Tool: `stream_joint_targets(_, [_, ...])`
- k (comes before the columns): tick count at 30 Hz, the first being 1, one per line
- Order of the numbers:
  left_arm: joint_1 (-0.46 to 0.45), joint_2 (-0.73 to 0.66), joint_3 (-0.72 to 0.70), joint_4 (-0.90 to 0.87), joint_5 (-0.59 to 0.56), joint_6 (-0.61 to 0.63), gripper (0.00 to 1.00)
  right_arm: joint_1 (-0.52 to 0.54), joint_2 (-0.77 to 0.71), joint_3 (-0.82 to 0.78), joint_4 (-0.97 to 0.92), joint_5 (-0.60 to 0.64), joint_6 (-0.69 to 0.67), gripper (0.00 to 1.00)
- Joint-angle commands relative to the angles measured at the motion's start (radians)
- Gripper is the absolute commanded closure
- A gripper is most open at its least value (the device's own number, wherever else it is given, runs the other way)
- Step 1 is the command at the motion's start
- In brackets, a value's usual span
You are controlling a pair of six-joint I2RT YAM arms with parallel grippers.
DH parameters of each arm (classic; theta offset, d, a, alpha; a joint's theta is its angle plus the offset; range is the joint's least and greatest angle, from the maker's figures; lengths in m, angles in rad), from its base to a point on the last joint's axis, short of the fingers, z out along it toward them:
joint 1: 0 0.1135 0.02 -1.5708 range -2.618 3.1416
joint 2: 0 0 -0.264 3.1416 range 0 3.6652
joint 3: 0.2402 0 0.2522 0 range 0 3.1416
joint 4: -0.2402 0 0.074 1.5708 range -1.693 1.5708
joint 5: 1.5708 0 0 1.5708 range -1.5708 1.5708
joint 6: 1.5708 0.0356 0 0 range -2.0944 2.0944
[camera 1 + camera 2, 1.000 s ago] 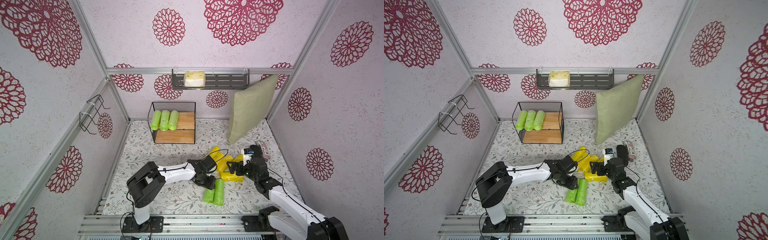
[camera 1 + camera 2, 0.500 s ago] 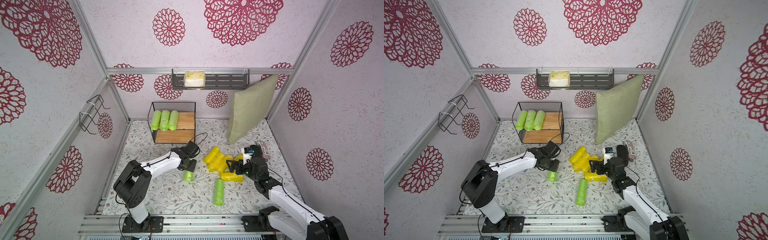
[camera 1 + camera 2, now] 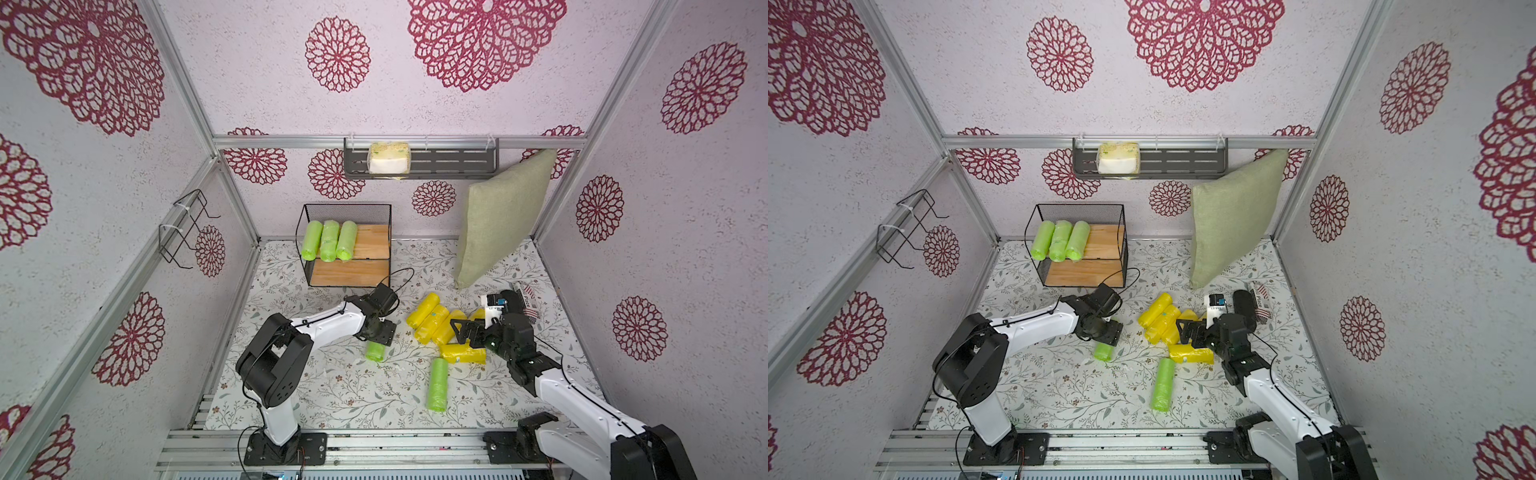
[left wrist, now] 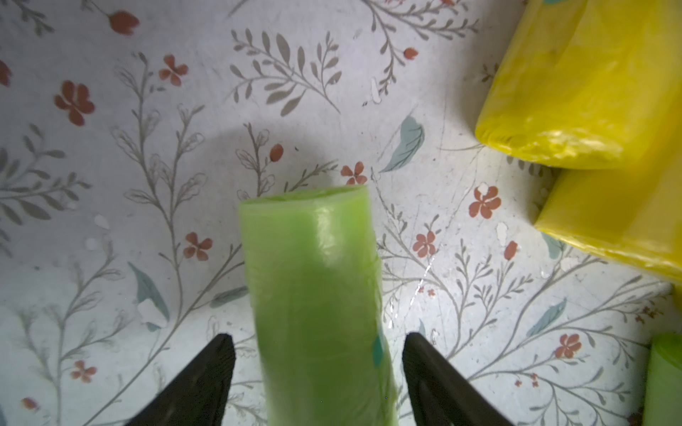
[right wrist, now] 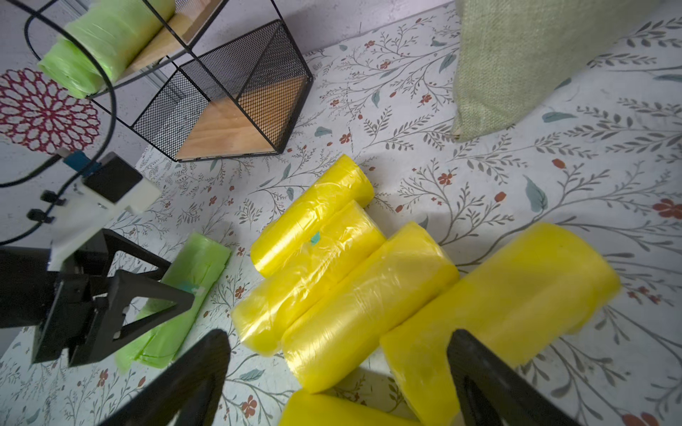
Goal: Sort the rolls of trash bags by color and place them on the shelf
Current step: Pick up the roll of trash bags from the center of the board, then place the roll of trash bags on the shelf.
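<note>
**Left jaws spread beside a green roll; right jaws wide over the yellow pile**

Nearest, low in both top views, a lone green roll [image 3: 437, 384] lies lengthwise on the flowered mat [image 3: 332, 395], apart from the others. Just beyond it a yellow roll [image 3: 463, 354] lies crosswise, close under the right gripper [image 5: 339, 337]. That gripper's fingers [image 5: 206, 369] stand wide apart. In the right wrist view they straddle the near end of a fat yellow roll [image 5: 509, 295]. I cannot tell whether either finger touches it.

Left of that gripper, near the middle of the frame, three yellow rolls [image 3: 432, 322] lie side by side on the mat, touching one another.

Further left, the left gripper [image 4: 317, 343] points down at a green roll [image 3: 375, 351] lying on the mat. In the left wrist view this roll runs up between the two black fingers, with a strip of mat showing on each side. The jaws are spread and grip nothing.

Beyond the arms, upper centre of the frame, the shelf [image 3: 349, 273] stands against the back wall. Three green rolls [image 3: 329, 240] lie side by side on the left part of its upper board.

To the right, a pillow [image 3: 498, 224] leans in the back right corner. Above, the wall rack [image 3: 449, 164] holds a pack [image 3: 389, 158]. A wire bracket [image 3: 183, 228] hangs on the left wall.
</note>
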Motion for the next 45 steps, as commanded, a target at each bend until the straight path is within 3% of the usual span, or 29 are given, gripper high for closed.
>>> stream_joint_targets(1, [-0.011,-0.024,-0.03,0.089,0.042,-0.057,0.22,0.002,0.021,0.009,0.046,-0.03,0.019,0.03])
stream_joint_targets(4, [-0.02,-0.006,-0.024,0.087,-0.024,-0.068,0.26,0.007,0.033,0.019,0.053,-0.036,0.018,0.03])
stream_joint_targets(10, [-0.035,-0.016,-0.049,0.132,-0.078,-0.078,0.45,0.047,0.015,0.004,0.108,-0.042,0.001,0.04])
stream_joint_targets(19, [-0.031,-0.152,-0.07,0.117,-0.175,0.003,0.62,0.217,-0.034,-0.015,0.222,-0.085,-0.125,0.05])
stream_joint_targets(24, [-0.008,-0.266,-0.003,0.022,-0.231,0.089,0.64,0.287,-0.021,-0.008,0.254,-0.156,-0.184,0.05])
stream_joint_targets(31, [0.046,-0.357,0.211,-0.115,-0.32,0.214,0.63,0.321,-0.008,-0.006,0.302,-0.088,-0.192,0.04])
stream_joint_targets(38, [0.163,-0.299,0.428,-0.128,-0.282,0.231,0.62,0.333,0.02,0.016,0.343,-0.094,-0.187,0.04])
stream_joint_targets(45, [0.216,-0.119,0.667,-0.146,-0.257,0.264,0.61,0.376,0.051,0.07,0.356,-0.082,-0.219,0.04])
